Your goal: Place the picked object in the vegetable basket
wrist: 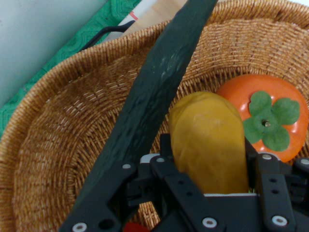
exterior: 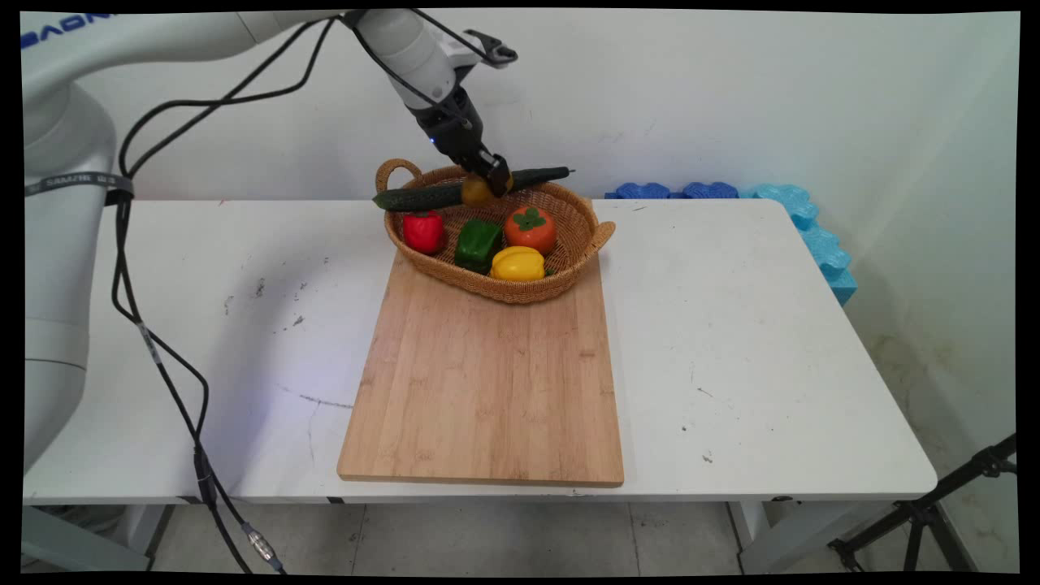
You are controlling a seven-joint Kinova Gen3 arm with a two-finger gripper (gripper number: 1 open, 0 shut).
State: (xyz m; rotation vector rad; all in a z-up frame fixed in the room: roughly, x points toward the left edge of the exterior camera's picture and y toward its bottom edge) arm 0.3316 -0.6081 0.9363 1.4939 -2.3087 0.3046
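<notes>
My gripper [exterior: 492,182] reaches down into the back of a wicker basket [exterior: 520,294] and is shut on a yellow-orange oblong fruit [exterior: 474,193]. In the hand view the fruit [wrist: 207,130] stands between the fingers, just above the basket's weave [wrist: 58,145]. A long dark green cucumber [exterior: 422,197] lies across the basket's rear rim, touching the fruit's left side [wrist: 159,82]. An orange persimmon [exterior: 530,229] with a green calyx sits just right of the fruit [wrist: 270,116]. A red pepper [exterior: 423,231], a green pepper [exterior: 477,244] and a yellow pepper [exterior: 517,264] lie nearer the front.
The basket rests on the far end of a wooden cutting board [exterior: 487,382] in the middle of the white table [exterior: 731,341]. Blue foam mats [exterior: 812,236] lean at the back right corner. A black tripod leg [exterior: 934,512] stands on the floor at the lower right.
</notes>
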